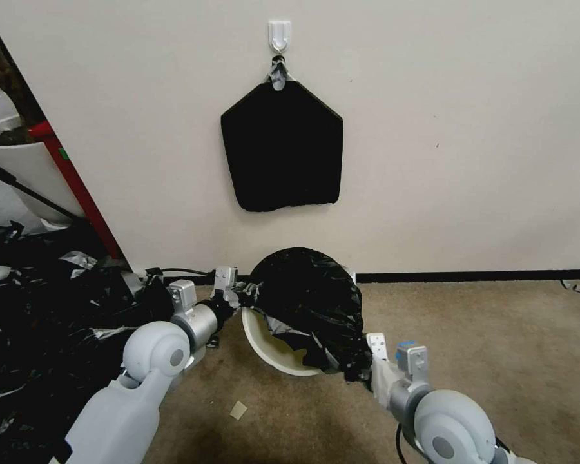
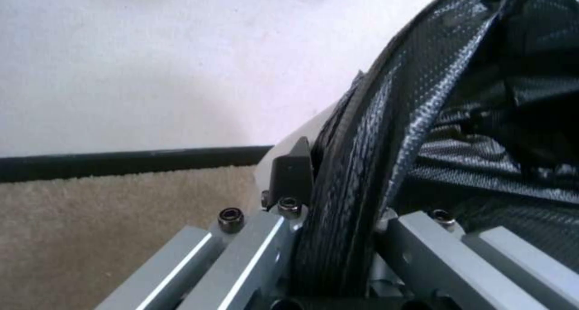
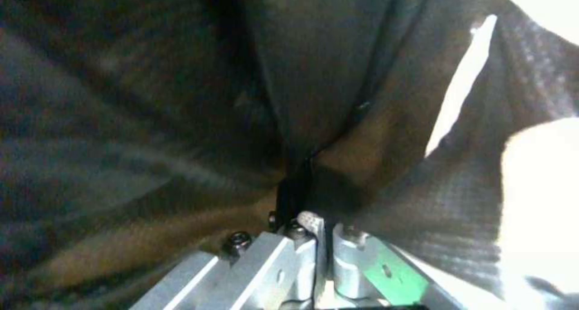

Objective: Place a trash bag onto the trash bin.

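Left gripper (image 1: pixel 243 293) is clamped on the edge of the trash bag (image 1: pixel 312 303); in the left wrist view the black film (image 2: pixel 356 174) is bunched up between its jaws. Right gripper (image 1: pixel 354 368) pinches the bag's near edge, jaws closed tight on the plastic (image 3: pixel 181 97). The bag is stretched between them over the mouth of the cream-white trash bin (image 1: pixel 274 348), which sits tilted on the beige carpet (image 1: pixel 483 348) just by the wall. Flat black stack of bags (image 1: pixel 282 148) hangs from a white hook (image 1: pixel 280 33) above. Big heap of black plastic (image 1: pixel 38 309) on the left. No readable writing anywhere.
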Motion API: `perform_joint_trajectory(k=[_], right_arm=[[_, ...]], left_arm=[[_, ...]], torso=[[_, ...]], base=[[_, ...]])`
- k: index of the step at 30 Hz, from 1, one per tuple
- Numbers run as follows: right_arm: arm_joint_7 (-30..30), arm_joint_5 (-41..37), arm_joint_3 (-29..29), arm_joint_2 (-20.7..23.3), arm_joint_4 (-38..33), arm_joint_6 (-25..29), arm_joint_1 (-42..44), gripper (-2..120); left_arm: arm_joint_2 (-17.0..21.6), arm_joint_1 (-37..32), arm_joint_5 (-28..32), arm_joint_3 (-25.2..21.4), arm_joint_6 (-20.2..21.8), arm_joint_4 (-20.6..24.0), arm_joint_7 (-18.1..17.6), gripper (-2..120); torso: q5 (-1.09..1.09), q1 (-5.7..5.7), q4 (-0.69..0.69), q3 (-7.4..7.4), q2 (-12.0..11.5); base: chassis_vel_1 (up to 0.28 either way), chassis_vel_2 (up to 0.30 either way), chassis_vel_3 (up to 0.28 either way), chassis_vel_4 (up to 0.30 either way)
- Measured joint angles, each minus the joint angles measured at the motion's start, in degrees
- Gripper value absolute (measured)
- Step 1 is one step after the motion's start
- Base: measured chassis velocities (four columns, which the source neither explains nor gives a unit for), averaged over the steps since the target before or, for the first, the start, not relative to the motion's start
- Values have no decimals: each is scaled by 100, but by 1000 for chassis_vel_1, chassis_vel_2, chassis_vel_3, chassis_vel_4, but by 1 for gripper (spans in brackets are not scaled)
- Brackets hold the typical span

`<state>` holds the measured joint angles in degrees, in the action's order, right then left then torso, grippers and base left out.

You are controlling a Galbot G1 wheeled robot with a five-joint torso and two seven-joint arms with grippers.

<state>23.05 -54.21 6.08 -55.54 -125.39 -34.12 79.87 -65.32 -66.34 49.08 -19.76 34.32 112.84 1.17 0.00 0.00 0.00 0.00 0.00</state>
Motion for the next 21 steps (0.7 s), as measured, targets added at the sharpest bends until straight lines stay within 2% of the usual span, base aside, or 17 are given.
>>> perform_joint_trajectory(k=[3,7,8,10,12,13,14,15,17,18,20,21], right_arm=[[-185,250,-16,-3,16,101,16,0],[-810,2215,-97,-9,383,712,182,3],[-810,2215,-97,-9,383,712,182,3],[-885,3033,-101,-49,689,1326,210,14],[-860,3302,-60,-75,800,1671,211,20],[-860,3302,-60,-75,800,1671,211,20],[-730,3436,-12,-86,843,1881,205,27],[-492,3391,16,-67,802,1922,215,32],[-25,2631,4,16,460,1538,286,40],[-25,2631,4,16,460,1538,286,40],[767,1177,-31,82,-93,823,376,51],[767,1177,-31,82,-93,823,376,51]], left_arm=[[-86,82,212,2,9,-98,-139,3],[-226,162,446,-6,14,-258,-280,3],[-226,162,446,-6,14,-258,-280,3],[-221,142,420,27,12,-276,-280,3],[-205,135,334,43,5,-297,-272,3],[-205,135,334,43,5,-297,-272,3],[-198,139,273,59,-3,-319,-266,3],[-194,164,213,84,-17,-358,-269,3],[-191,216,138,118,-52,-426,-294,3],[-191,216,138,118,-52,-426,-294,3],[-190,281,73,145,-67,-506,-347,3],[-190,281,73,145,-67,-506,-347,3]], torso=[[-1,0,0,0,0],[-1,0,-1,0,0],[-1,0,-1,0,0],[1,0,-1,0,0],[1,0,-1,0,0],[1,0,-1,0,0],[1,0,0,0,0],[1,0,1,0,0],[0,0,-1,0,0],[0,0,-1,0,0],[0,1,-1,1,0],[0,1,-1,1,0]], base=[[0,0,0,0],[0,0,0,0],[0,0,0,0],[0,0,0,0],[0,0,0,0],[0,0,0,0],[0,0,0,0],[0,0,0,0],[0,0,0,0],[0,0,0,0],[0,0,0,0],[0,0,0,0]])
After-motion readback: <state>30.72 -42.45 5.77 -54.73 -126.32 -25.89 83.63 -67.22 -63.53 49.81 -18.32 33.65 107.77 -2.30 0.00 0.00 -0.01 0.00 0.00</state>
